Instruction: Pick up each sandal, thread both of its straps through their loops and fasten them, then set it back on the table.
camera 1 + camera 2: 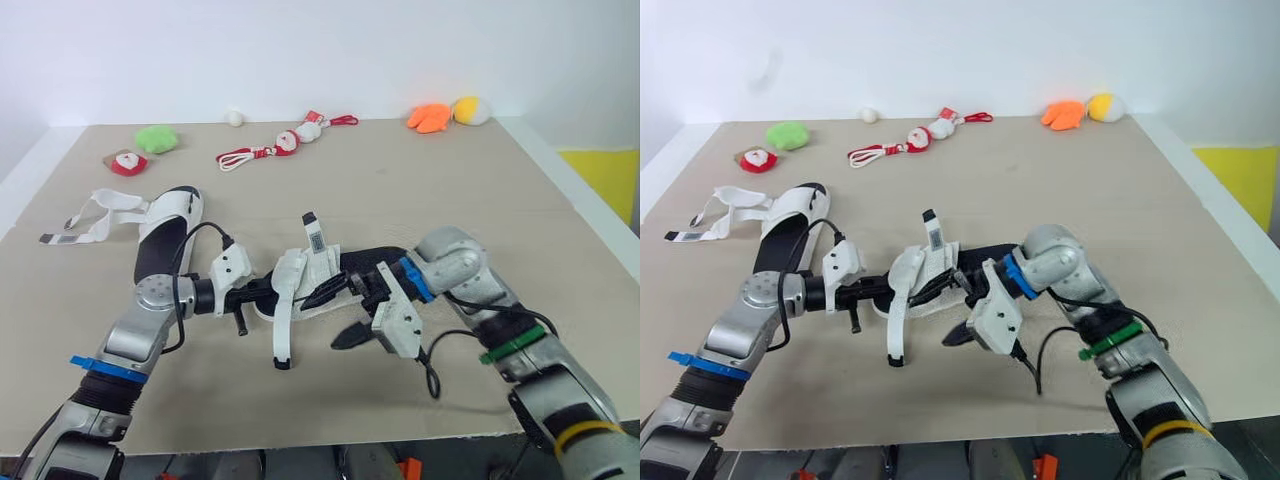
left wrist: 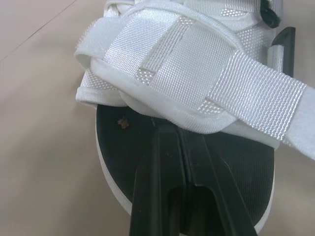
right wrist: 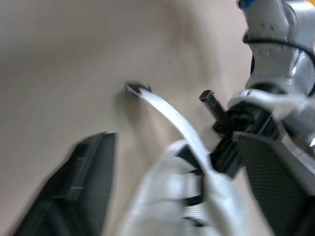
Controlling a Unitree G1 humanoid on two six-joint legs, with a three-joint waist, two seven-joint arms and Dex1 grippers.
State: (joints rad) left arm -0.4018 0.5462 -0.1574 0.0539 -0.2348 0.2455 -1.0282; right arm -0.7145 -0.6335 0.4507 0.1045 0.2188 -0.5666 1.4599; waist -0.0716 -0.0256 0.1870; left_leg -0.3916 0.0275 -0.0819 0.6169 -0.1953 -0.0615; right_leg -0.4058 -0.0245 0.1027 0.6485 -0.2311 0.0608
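From the head camera, the sandal in work (image 1: 320,272) is at the middle of the counter (image 1: 450,180), and its long axis runs from one arm across to the other. The left gripper (image 1: 262,292) meets it at the end on the robot's left. The right gripper (image 1: 318,323) is at the side nearer the robot, with its fingers apart. One loose strap (image 1: 280,330) hangs from the sandal down to the counter, just to the left of the right fingers. A second strap (image 1: 313,235) stands up above the sandal. The other sandal (image 1: 165,235) lies farther to the left with its straps spread open.

In the left wrist view, the left fingers (image 2: 152,182) are pressed together over the dark insole (image 2: 236,162). Their tips go in under the white upper (image 2: 187,64), so I judge that they are clamped on the sandal.

In the right wrist view, one right finger (image 3: 78,187) stands beside the hanging strap without touching it. The strap runs away from this finger, down to its dark tip on the counter. The right arm is free and nearer, so I think it should take this strap. For that, the fingers must go a little to the robot's left and close across the width of the strap.
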